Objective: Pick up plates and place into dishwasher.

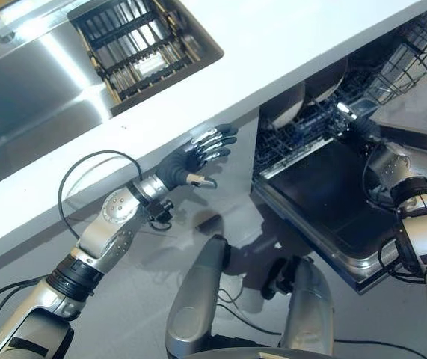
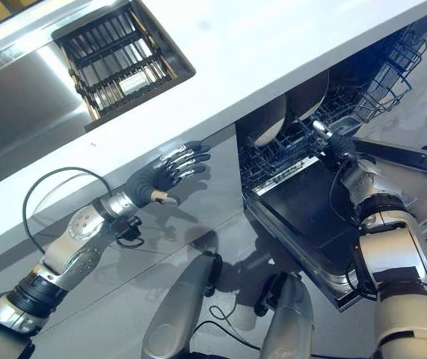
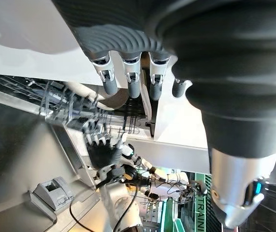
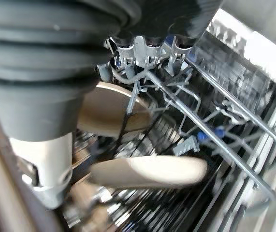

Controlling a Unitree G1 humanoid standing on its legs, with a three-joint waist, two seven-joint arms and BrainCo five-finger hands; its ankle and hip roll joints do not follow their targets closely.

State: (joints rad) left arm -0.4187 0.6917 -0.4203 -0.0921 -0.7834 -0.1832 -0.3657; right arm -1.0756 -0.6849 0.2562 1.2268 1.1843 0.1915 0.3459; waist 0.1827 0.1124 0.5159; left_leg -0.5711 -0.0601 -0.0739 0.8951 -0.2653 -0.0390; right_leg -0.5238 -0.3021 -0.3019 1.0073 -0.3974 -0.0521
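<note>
Two beige plates stand on edge in the dishwasher's lower rack [image 1: 312,131], one [image 1: 288,105] beside the other [image 1: 327,78]. My right hand [image 1: 354,121] reaches into that rack just right of the plates, fingers extended and holding nothing. Its wrist view shows the fingers [image 4: 148,47] among the rack wires, with the two plates [image 4: 109,112] [image 4: 150,171] past them. My left hand [image 1: 195,155] hovers open with its fingers spread, below the counter edge and left of the dishwasher. Its fingers [image 3: 129,72] are straight and hold nothing.
The dishwasher door [image 1: 325,202] lies open and flat under my right arm. A wire basket [image 1: 416,43] sits further back in the dishwasher. The white counter [image 1: 273,45] runs across above it, and a steel sink [image 1: 26,97] holds a dark drying rack [image 1: 134,45].
</note>
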